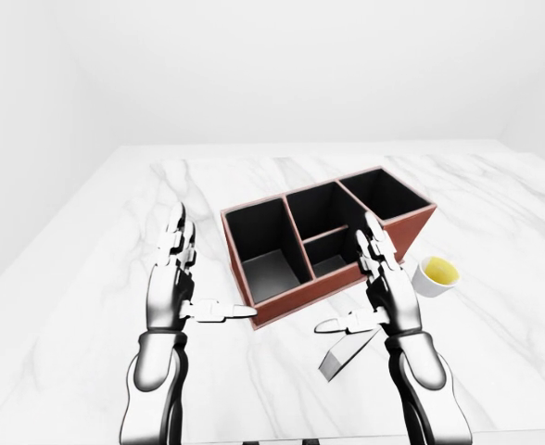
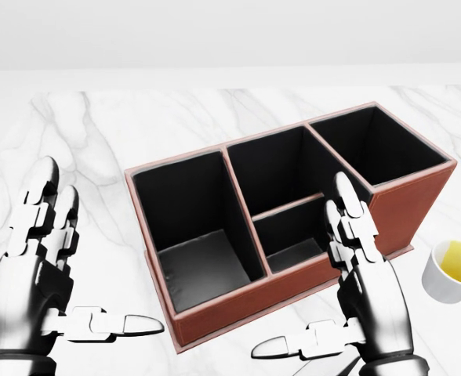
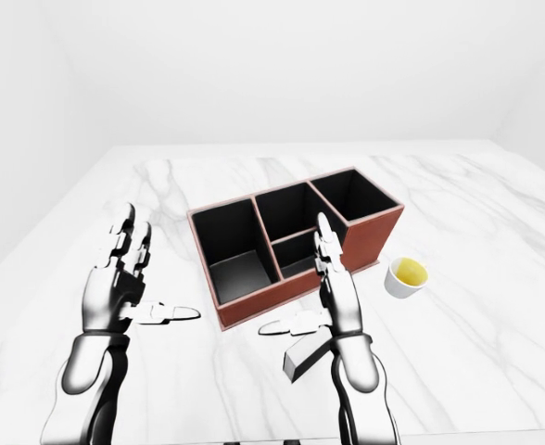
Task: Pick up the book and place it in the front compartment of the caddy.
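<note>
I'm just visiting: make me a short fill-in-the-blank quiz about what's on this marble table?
The caddy has ____ compartments.
The liquid in the white cup is ____.
The grey book lies under the ____ robot hand.
Both robot hands, the left robot hand too, hold ____.

Missing: four; yellow; right; nothing

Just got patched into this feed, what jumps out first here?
A red-brown caddy with black compartments, all apparently empty, sits mid-table. The left hand and right hand are raised open at either side of it. A grey book lies under the right hand, and a white cup sits right of the caddy.
</note>
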